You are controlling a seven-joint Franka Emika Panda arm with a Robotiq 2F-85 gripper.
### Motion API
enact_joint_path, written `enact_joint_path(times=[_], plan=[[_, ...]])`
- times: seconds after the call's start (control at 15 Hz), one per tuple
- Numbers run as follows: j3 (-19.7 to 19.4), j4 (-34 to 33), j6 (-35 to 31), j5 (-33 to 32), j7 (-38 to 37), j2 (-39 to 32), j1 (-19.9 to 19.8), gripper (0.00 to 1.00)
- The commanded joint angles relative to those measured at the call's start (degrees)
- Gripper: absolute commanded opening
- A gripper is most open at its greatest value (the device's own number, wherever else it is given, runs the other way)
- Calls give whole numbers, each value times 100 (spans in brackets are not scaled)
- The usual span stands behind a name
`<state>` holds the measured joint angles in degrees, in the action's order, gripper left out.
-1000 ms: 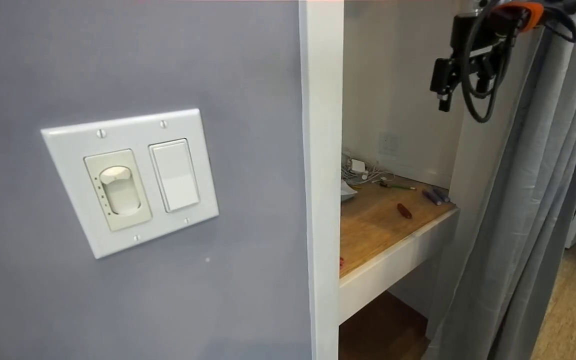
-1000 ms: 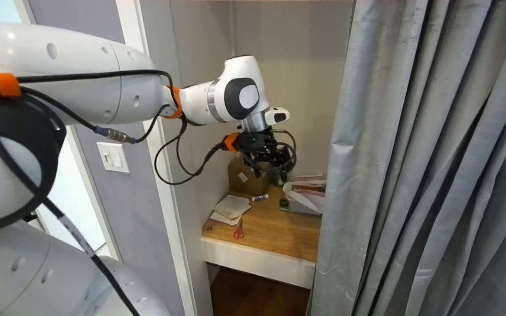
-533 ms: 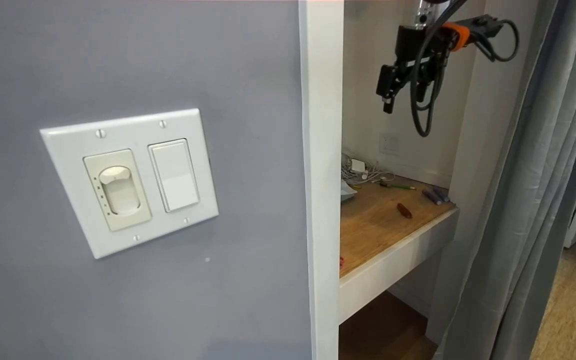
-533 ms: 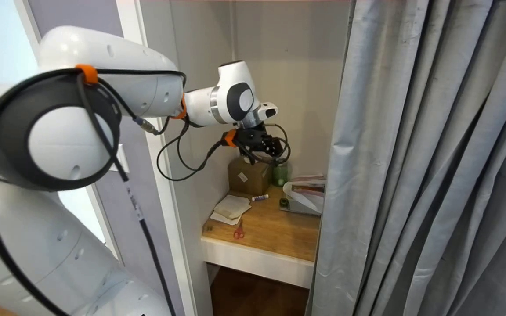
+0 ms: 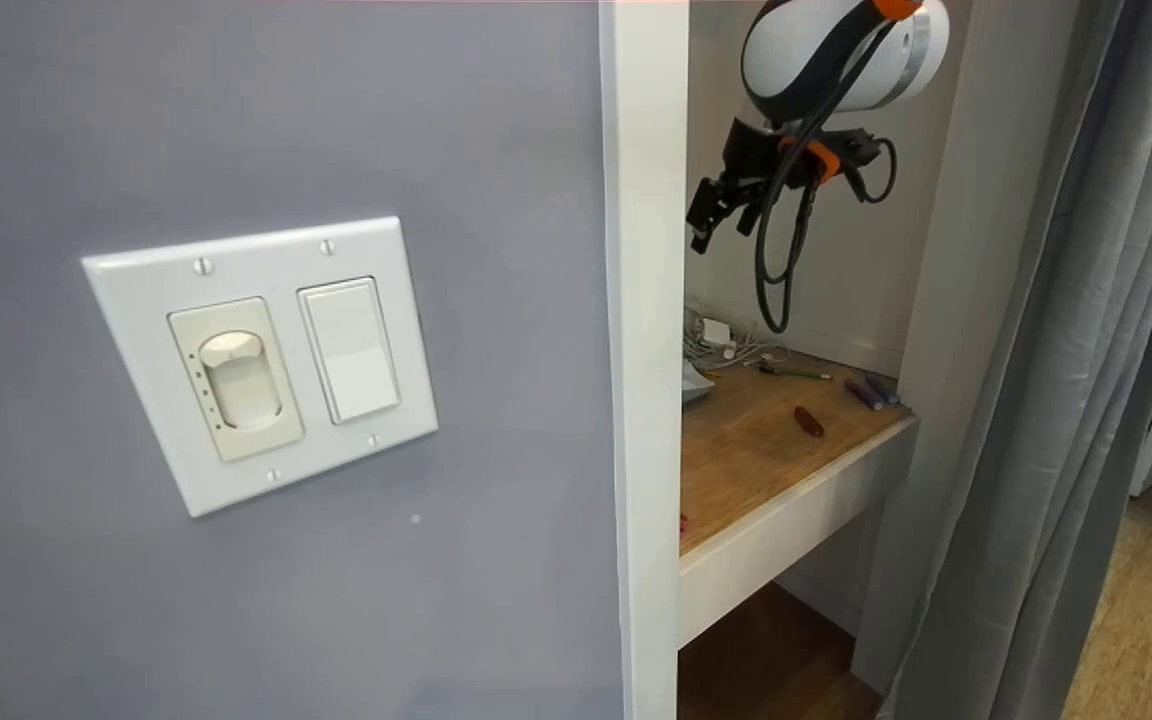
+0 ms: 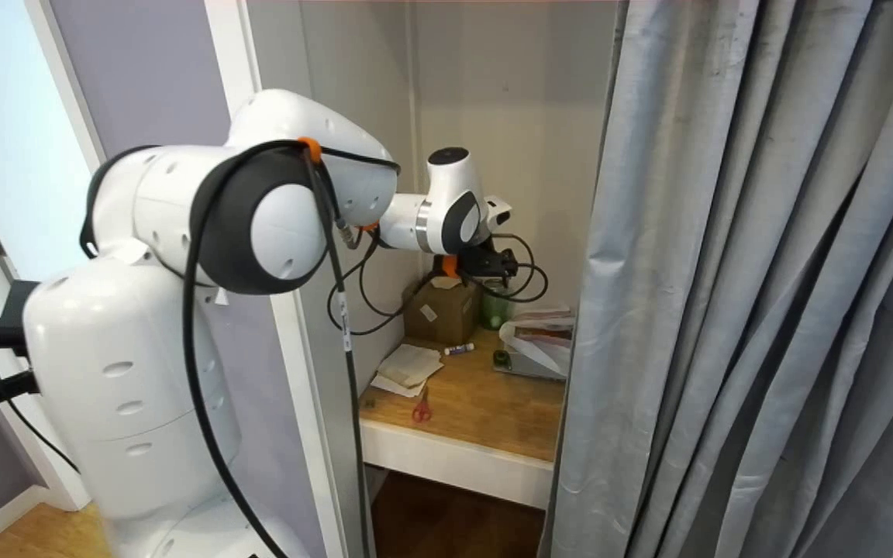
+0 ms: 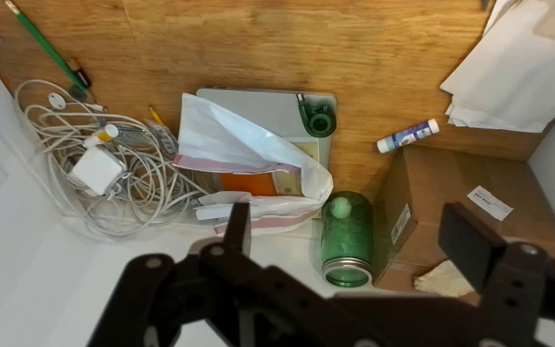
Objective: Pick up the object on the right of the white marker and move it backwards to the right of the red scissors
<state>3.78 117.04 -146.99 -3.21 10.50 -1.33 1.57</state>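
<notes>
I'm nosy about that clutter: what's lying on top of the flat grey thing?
In the wrist view, a green gadget and a crumpled white bag lie on the flat grey thing; something orange shows between the bag's folds. Anything else the bag covers is hidden.

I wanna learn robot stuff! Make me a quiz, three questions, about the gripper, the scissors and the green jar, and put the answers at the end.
1. True or false: the gripper is shut.
2. Which colour shows on the scissors in an exterior view: A) blue, B) red, C) green?
3. In the wrist view, what shows inside the green jar?

Key: 1. False, it is open. 2. B, red. 3. A pale ball.
</notes>
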Motion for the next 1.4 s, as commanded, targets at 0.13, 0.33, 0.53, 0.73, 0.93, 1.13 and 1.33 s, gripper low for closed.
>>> enact_joint_path(times=[0.13,0.33,0.53,0.73,0.93,1.13,1.33], plan=[[-30,-132,-241,266,230,-373,13,100],[-27,-206,-248,289,240,-427,10,100],[-27,-223,-248,290,240,-427,10,100],[19,-247,-237,454,446,-446,1,100],[103,-584,-121,679,903,-876,-29,100],[366,-949,-36,1398,1864,-1394,-141,100],[612,-1403,124,1621,2490,-1988,-289,100]])
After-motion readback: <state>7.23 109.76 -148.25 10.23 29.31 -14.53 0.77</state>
